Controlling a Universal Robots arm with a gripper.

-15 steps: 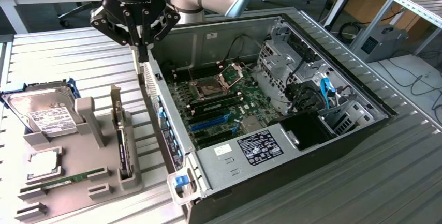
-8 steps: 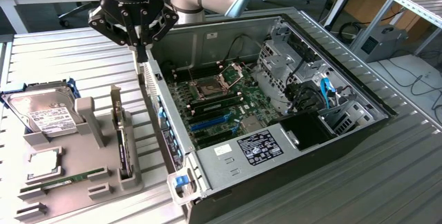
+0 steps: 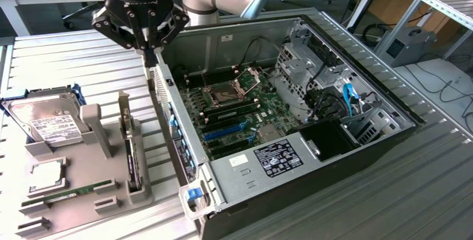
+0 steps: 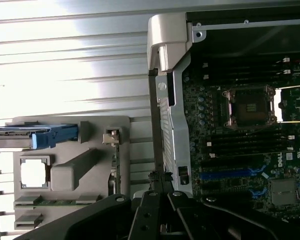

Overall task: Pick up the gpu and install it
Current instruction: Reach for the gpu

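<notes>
The gpu (image 3: 130, 140) stands on edge in a slot of the grey parts holder (image 3: 81, 207), its silver bracket end toward the back. In the wrist view the gpu (image 4: 117, 162) is edge-on, beside the holder's raised block. My gripper (image 3: 153, 61) is shut with nothing in it. It hangs above the rear wall of the open PC case (image 3: 384, 140), up and back from the gpu. In the wrist view my gripper (image 4: 162, 178) is over the case's grey rear strip (image 4: 172, 125). Blue expansion slots (image 3: 225, 132) lie on the motherboard inside.
The holder also carries a hard drive (image 3: 48, 121) in a blue frame, a square processor (image 3: 46, 176) and a RAM stick (image 3: 74, 191). Cables and a drive cage (image 3: 310, 68) crowd the case's far side. Slatted metal table (image 3: 66, 62) surrounds everything.
</notes>
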